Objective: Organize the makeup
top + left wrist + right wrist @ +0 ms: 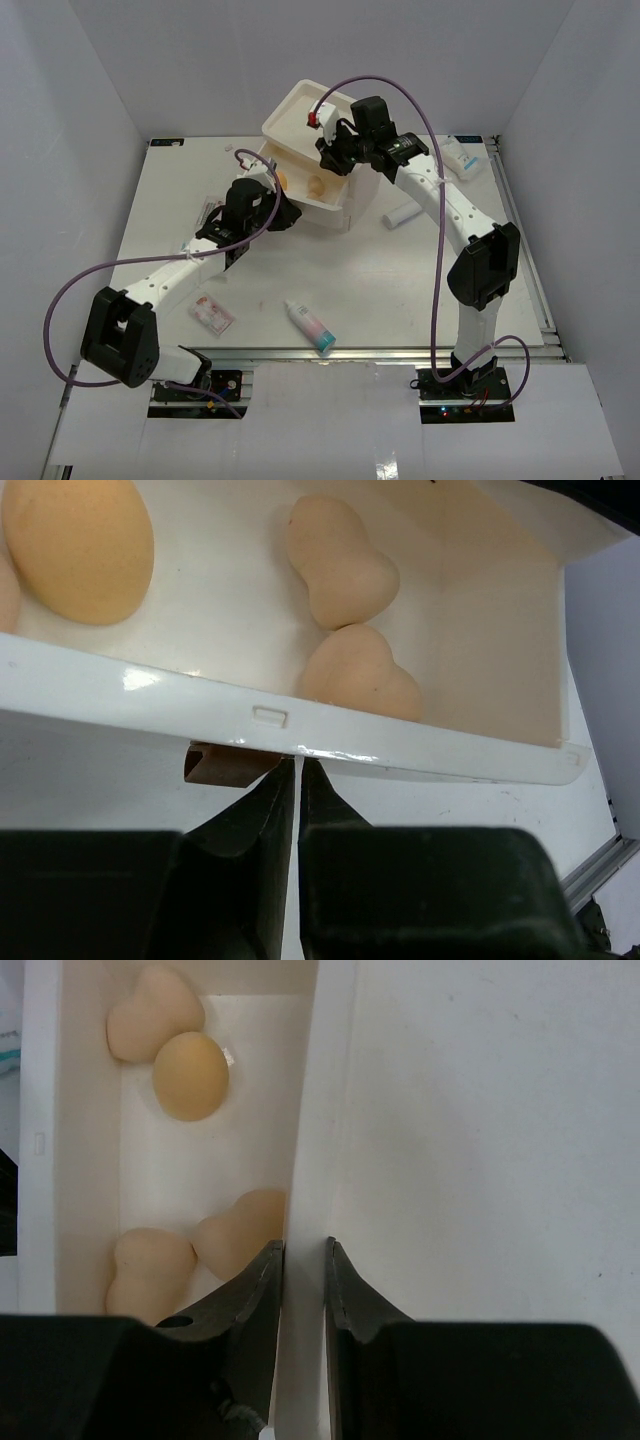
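Several tan egg-shaped sponges (340,560) (190,1075) lie in the open drawer (330,203) of the cream box (300,115). My left gripper (298,765) (272,198) is shut, its tips under the drawer's front lip (400,750), beside the brown handle (215,765). My right gripper (303,1250) (332,155) is shut on the front rim of the box's top, one finger above the open drawer. The white bottle with teal cap (310,327), the white tube (402,214) and a sachet (211,316) lie on the table.
More sachets lie at the left behind my left arm (210,210) and at the back right (460,155). White walls enclose the table on three sides. A metal rail (380,352) runs along the front edge.
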`<state>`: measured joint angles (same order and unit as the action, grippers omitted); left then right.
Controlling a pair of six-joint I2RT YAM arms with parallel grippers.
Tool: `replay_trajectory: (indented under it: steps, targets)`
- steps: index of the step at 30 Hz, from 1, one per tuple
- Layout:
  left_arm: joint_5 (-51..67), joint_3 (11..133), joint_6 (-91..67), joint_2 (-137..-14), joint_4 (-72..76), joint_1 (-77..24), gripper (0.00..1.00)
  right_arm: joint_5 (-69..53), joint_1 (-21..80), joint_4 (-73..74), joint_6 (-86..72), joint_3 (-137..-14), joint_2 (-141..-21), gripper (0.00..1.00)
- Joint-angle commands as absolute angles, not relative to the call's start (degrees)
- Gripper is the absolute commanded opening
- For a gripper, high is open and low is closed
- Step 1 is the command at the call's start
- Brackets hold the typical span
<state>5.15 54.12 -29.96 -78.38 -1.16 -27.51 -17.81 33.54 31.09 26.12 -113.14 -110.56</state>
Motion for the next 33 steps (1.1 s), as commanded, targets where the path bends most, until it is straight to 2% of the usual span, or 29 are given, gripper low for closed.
replay_trajectory:
  steps: [1, 9, 15, 19, 33]
  targets:
    - [-2.01, 60.61, -28.58, -81.96, 9.84, -26.54, 0.20, -29.97, 37.27, 37.62, 23.55, -111.29, -108.56, 0.08]
    - [-4.25, 59.62, -27.79, -80.17, 10.59, -26.54, 0.21, -28.58, 37.27, 37.71, 23.70, -111.18, -108.46, 0.08]
    - [-8.04, 55.03, -26.59, -74.97, 10.84, -26.53, 0.27, -27.95, 37.08, 37.80, 23.74, -111.65, -108.91, 0.08]
    - [-11.44, 51.80, -25.10, -73.35, 11.04, -25.68, 0.35, -28.34, 36.76, 38.28, 24.05, -112.31, -109.00, 0.08]
    - [-9.49, 60.37, -22.02, -82.66, 10.16, -19.79, 0.29, -29.29, 36.41, 39.08, 24.78, -112.53, -109.56, 0.08]
